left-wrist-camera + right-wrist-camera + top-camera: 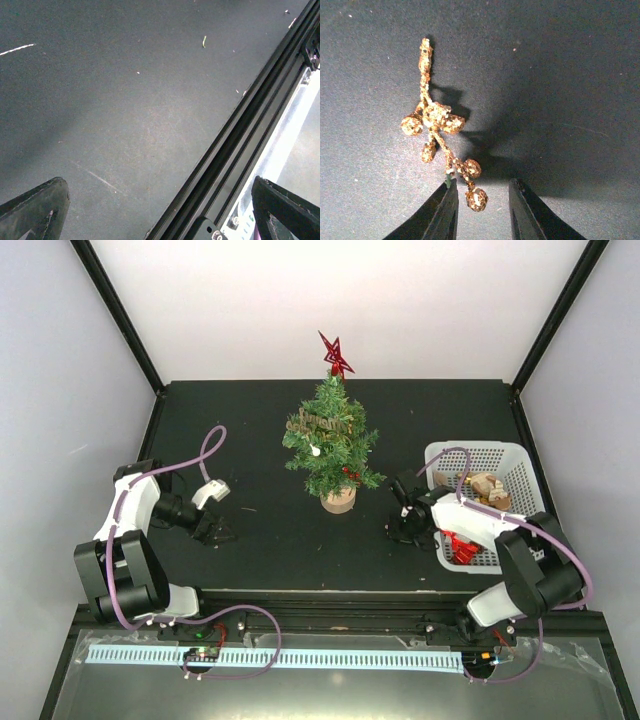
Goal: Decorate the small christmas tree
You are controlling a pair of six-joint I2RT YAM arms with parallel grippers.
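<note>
Standing upright at mid-table: the small christmas tree [333, 445] on its wooden disc, topped by a red star [335, 354], well apart from both arms. White basket [508, 456] at the right edge of the black table [250, 420].

Right gripper [481, 192]: low over the table left of the basket, jaws narrowly parted, the lower end of a gold glitter berry sprig [437, 125] between them; firm hold cannot be told.

Left gripper [157, 182]: jaws spread wide, nothing between, above bare tabletop near the front rail [235, 145].

Basket [482, 448] contents half behind the right arm [478, 522]; left fingers [39, 206] partly beyond the bottom edge.
</note>
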